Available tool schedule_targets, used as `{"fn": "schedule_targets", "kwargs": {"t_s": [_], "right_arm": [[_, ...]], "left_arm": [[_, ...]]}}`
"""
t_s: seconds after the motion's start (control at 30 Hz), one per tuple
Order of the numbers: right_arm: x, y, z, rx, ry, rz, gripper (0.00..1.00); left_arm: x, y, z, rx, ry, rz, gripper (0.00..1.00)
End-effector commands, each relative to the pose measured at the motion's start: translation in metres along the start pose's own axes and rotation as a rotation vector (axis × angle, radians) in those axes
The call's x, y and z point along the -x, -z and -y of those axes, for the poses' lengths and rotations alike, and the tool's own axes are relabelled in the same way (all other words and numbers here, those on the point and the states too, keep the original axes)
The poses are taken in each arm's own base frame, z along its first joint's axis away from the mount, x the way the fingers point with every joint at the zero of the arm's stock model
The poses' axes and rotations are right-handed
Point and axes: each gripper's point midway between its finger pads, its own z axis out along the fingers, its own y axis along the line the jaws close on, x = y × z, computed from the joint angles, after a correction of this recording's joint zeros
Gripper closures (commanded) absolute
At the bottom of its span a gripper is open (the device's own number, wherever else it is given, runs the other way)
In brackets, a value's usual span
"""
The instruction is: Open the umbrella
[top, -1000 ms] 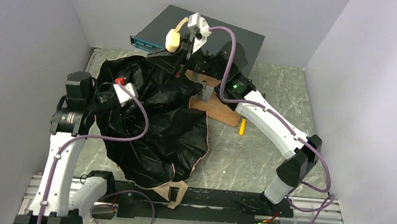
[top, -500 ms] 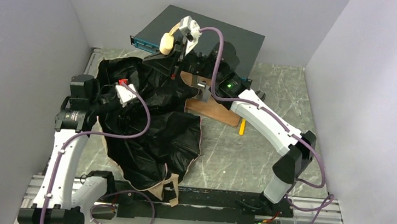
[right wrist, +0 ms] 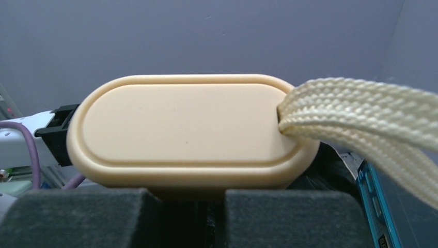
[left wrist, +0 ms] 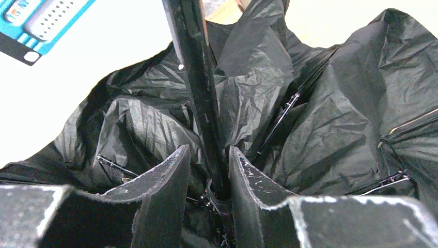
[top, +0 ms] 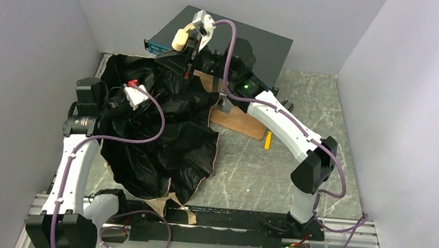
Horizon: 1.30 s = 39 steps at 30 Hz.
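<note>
A half-collapsed umbrella (top: 167,137) sprawls across the left of a marbled tabletop (top: 260,176), with its black underside up and tan edging showing at the near rim. The left fingers (left wrist: 165,191) are closing around its thin black shaft (left wrist: 199,77), low among the folds. The right fingers (right wrist: 77,217) pinch the neck just under the cream handle (right wrist: 186,129), held raised at the back near a flat grey box (top: 261,43). A woven strap (right wrist: 361,111) leaves the handle's end.

the umbrella (top: 167,137) is glossy black with a thin tan edge; its handle (right wrist: 186,129) and woven strap (right wrist: 361,108) are cream. the table (top: 261,170) is grey-green marble with pale veins. the box (top: 267,43) is dark grey, teal-fronted.
</note>
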Motion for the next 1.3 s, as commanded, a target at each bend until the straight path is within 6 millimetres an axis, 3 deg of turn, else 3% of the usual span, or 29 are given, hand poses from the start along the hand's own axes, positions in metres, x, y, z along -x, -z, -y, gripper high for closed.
{"fn": "schedule_targets", "kwargs": {"t_s": [0.0,0.27,0.4,0.47,0.57,0.6,0.8,0.93,1.1,1.17,1.27], "right_arm": [[0.2,0.046,-0.092,0.176,0.228,0.439,1.0],[0.224,0.057,-0.094,0.186,0.217,0.507,1.0],[0.232,0.063,-0.095,0.194,0.205,0.535,1.0],[0.234,0.065,-0.095,0.194,0.202,0.541,1.0],[0.231,0.069,-0.09,0.175,0.192,0.552,1.0],[0.229,0.07,-0.088,0.169,0.184,0.55,1.0],[0.244,0.08,-0.088,0.183,0.156,0.6,1.0],[0.258,0.09,-0.096,0.202,0.158,0.643,1.0],[0.261,0.099,-0.103,0.212,0.15,0.66,1.0],[0.26,0.102,-0.104,0.21,0.146,0.662,1.0],[0.251,0.103,-0.101,0.196,0.124,0.648,1.0]], "left_arm": [[-0.099,0.022,-0.02,0.152,0.065,-0.388,0.62],[-0.11,0.044,-0.054,0.281,0.017,-0.478,0.59],[-0.104,0.059,-0.079,0.36,-0.016,-0.507,0.59],[-0.094,0.068,-0.094,0.405,-0.041,-0.516,0.66],[-0.066,0.085,-0.12,0.483,-0.099,-0.514,0.88],[-0.055,0.092,-0.132,0.52,-0.126,-0.517,0.9],[-0.025,0.134,-0.187,0.636,-0.193,-0.581,0.7],[-0.03,0.154,-0.21,0.695,-0.259,-0.638,0.66],[-0.035,0.175,-0.233,0.75,-0.313,-0.715,0.64],[-0.031,0.181,-0.241,0.772,-0.339,-0.721,0.7],[-0.014,0.186,-0.251,0.802,-0.395,-0.699,0.93]]}}
